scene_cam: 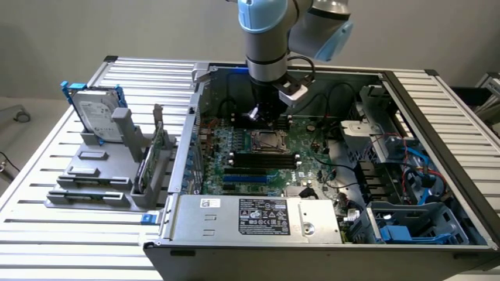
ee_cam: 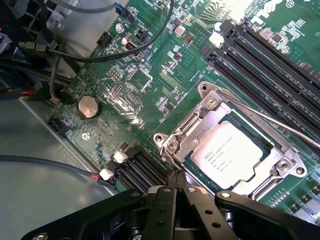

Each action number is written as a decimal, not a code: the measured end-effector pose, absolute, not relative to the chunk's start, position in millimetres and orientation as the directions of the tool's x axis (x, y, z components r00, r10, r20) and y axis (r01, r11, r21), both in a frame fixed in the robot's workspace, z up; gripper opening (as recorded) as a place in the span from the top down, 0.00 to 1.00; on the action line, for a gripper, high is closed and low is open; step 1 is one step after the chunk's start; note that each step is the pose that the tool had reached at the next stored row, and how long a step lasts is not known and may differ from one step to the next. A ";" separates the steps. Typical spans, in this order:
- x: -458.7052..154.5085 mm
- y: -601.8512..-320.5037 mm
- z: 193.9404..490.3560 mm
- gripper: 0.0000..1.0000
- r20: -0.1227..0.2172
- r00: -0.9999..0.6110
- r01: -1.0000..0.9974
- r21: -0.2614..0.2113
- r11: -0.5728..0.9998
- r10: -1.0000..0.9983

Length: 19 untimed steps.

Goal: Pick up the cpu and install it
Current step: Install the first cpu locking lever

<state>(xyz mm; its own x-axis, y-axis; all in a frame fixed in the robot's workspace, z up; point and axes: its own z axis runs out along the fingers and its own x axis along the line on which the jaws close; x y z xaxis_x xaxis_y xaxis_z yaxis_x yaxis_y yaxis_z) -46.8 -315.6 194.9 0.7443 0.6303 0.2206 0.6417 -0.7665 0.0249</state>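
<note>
**CPU seated in its socket, jaws closed and empty above it**

The gripper (ee_cam: pixel 176 186) has its jaws pressed together, black fingers meeting at a point with nothing between them. In the wrist view the tips hang over the edge of the socket frame (ee_cam: pixel 200 122), just beside the cpu (ee_cam: pixel 231 154) and not touching it.

The cpu lies flat inside the socket, a small square chip with a pale silvery-grey metal top and fine dark print on it. The bright steel frame around it has screw heads at its corners, and a thin metal lever (ee_cam: pixel 285 127) runs along one side.

In the exterior view the arm (scene_cam: pixel 270 35) reaches down into the open computer case (scene_cam: pixel 437 152), with the gripper (scene_cam: pixel 262 112) hovering just above the socket on the green motherboard (scene_cam: pixel 312 170). Long black memory slots (ee_cam: pixel 270 65) run next to the socket, and a round silver coin cell (ee_cam: pixel 88 106) sits farther off on the board.

The case rests on a ribbed metal table (scene_cam: pixel 47 234). On the exterior view's left, a grey holder (scene_cam: pixel 98 175) carries an upright hard drive (scene_cam: pixel 98 111) with a blue frame.
</note>
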 end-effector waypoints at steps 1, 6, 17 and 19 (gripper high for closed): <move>-46.3 -315.7 194.9 0.89 0.221 0.744 0.642 0.025 -0.766 0.630; -45.0 -316.0 195.0 0.89 0.220 0.744 0.642 0.025 -0.766 0.630; -44.8 -317.3 195.0 0.89 0.218 0.745 0.642 0.023 -0.766 0.630; -44.8 -317.3 195.0 0.89 0.218 0.745 0.642 0.023 -0.766 0.630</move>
<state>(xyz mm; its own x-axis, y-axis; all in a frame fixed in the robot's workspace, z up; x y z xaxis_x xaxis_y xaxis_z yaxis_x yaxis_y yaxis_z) -44.8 -317.3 195.0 0.7450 0.6304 0.2182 0.6418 -0.7665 0.0231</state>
